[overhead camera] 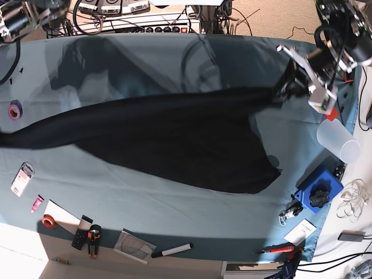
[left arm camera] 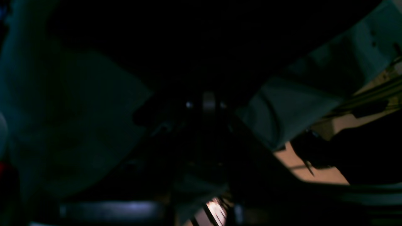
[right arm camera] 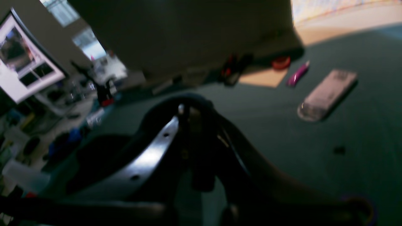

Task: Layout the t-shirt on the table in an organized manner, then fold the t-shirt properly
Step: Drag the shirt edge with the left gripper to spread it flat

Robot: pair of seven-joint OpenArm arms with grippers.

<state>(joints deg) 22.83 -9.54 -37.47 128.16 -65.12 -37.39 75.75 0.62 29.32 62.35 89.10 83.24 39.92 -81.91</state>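
Stretching between both arms, the t-shirt (overhead camera: 192,142) is sagging over the tabletop (overhead camera: 168,218), its long side running left to right. Left gripper (overhead camera: 279,97) and right gripper (right arm camera: 190,113) are pinching its ends tight, the right one nearer the front. Laying it flat probably means pulling evenly. The cup (overhead camera: 338,141) is sitting near the left gripper, maybe in the way.

Matt black cloth t-shirt (overhead camera: 192,145); smooth teal cloth-covered table (overhead camera: 139,203); translucent, smooth plastic cup (overhead camera: 338,141); glossy blue plastic box (overhead camera: 319,187).

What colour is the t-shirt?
Black on the side that shows; the base view shows the t-shirt best.
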